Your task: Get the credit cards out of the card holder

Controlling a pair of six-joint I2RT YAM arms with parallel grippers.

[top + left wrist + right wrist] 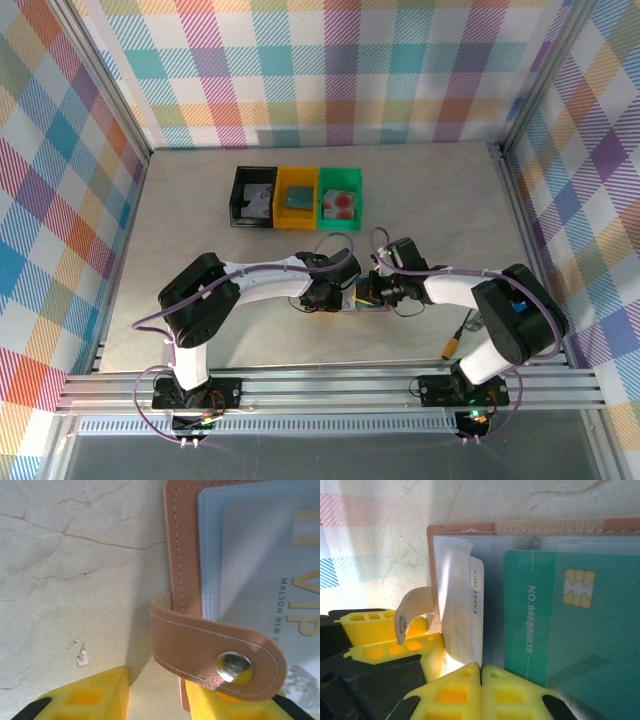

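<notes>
The reddish-brown card holder (372,307) lies open on the table between both grippers. In the right wrist view its pockets (520,545) hold a teal card (555,625) with a gold chip. A grey-white card (462,620) sticks out tilted, and my right gripper (481,672) is shut on its lower corner. In the left wrist view the holder's edge (182,555) and snap strap (215,650) show, with a pale VIP card (295,605) behind a clear pocket. My left gripper (155,700) stands open astride the holder's edge, one finger (215,705) against the holder under the strap, the other on the table.
Three bins stand in a row at the back: a black bin (240,196) with a grey-white card, a yellow bin (297,214) with a teal-blue card, and a green bin (341,214) with a red-spotted card. Checked walls ring the table.
</notes>
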